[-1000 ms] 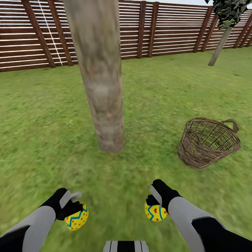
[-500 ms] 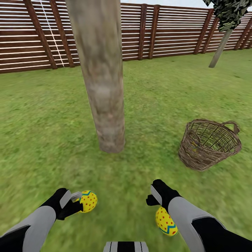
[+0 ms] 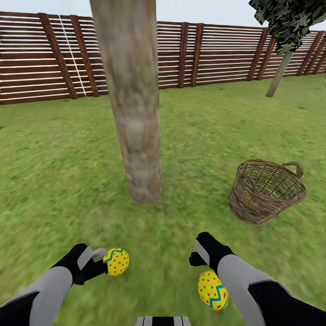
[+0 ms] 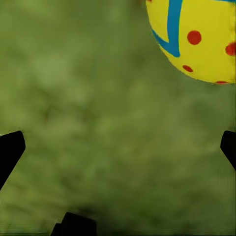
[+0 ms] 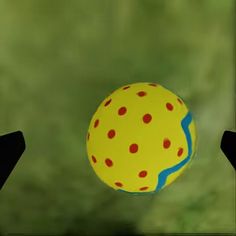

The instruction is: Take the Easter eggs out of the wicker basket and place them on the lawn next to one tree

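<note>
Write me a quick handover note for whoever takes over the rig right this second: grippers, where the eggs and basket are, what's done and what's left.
Left gripper: open, empty; one egg lies on the lawn just past its fingertips.
Right gripper: open, empty; a second egg lies on the grass beside that forearm.
Both eggs sit on the near side of the tree trunk.
The wicker basket stands upright on the lawn to the trunk's right; a yellowish patch shows through the weave, possibly the third egg, but I cannot tell.
Done: two eggs out, by the tree.
Left: find the third egg and put it by this same trunk.
</note>
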